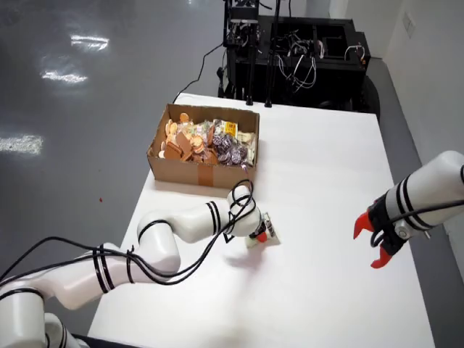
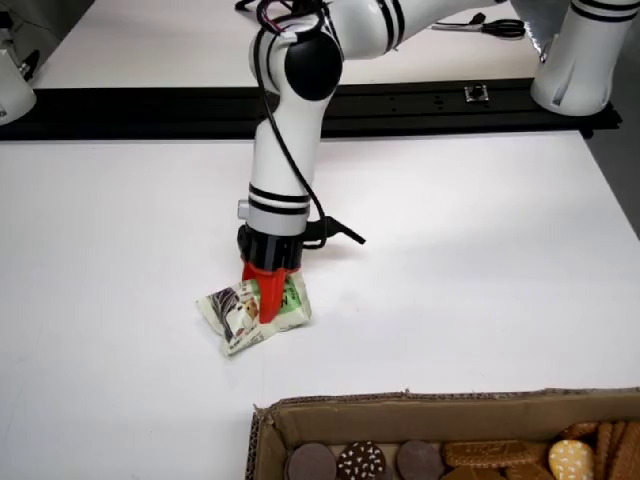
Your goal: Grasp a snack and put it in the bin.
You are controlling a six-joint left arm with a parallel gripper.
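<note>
The working arm [image 2: 290, 120] stands near vertical, wrist down — its red jaws clamped on the snack packet [image 2: 250, 312].

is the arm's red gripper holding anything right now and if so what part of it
The red gripper is down on the crinkled white-and-green snack packet lying on the white table, fingers around its middle; a firm grip cannot be confirmed.

Beneath the gripper [image 2: 269, 297], middle of the snack packet [image 2: 232, 312] covered by red fingers; packet print too small to read; cardboard box [image 2: 400, 412] ahead, cropped by frame bottom.

No legible text anywhere.
</note>
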